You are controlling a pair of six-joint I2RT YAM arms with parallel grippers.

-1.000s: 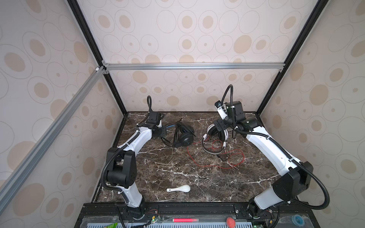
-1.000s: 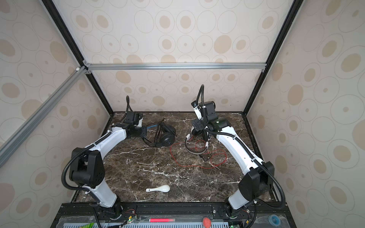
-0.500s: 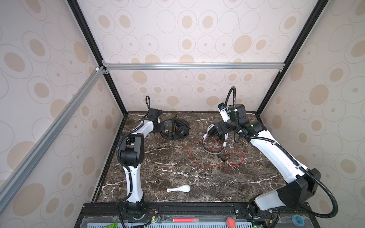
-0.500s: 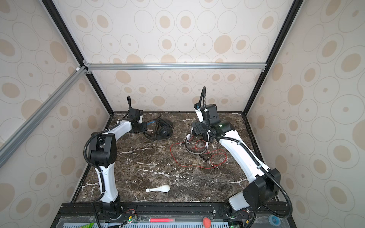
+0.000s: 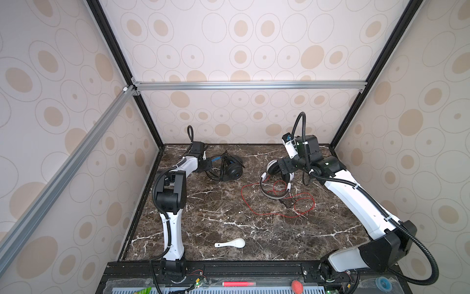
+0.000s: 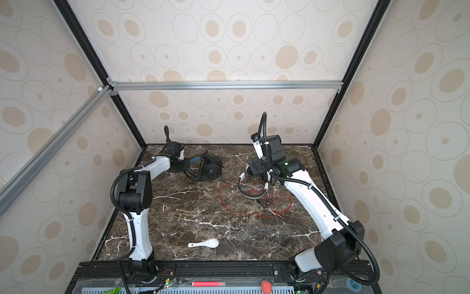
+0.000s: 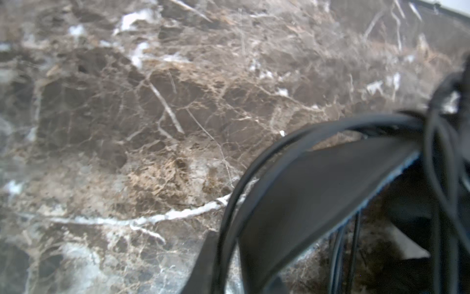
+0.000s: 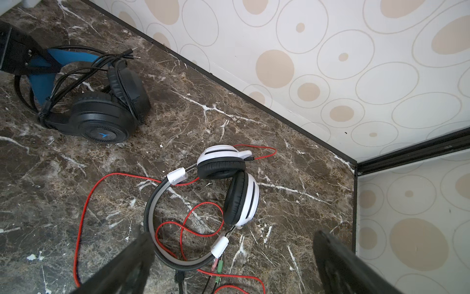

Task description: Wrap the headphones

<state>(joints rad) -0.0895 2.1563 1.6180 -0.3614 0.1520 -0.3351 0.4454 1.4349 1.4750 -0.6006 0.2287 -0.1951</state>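
a glossy white spoon [image 5: 230, 243] lies near the front edge of the veined marble table [image 5: 216, 211], bare room beyond. farther back the red cord [image 8: 81, 221] sprawls loose round the white headset [image 8: 250, 196], under the right gripper [image 8: 231, 235], spread wide. near the back wall [image 5: 241, 119], the left gripper [image 5: 209, 164] sits at the black headset's [image 5: 232, 170] band; its grip is unclear.

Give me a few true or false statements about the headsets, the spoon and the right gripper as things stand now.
1. The red cord lies loose on the table. True.
2. The right gripper is open over the white headset. True.
3. The black headset has a red cord. False: it has a black cord.
4. The spoon lies between the two headsets. False: it lies alone near the front edge.
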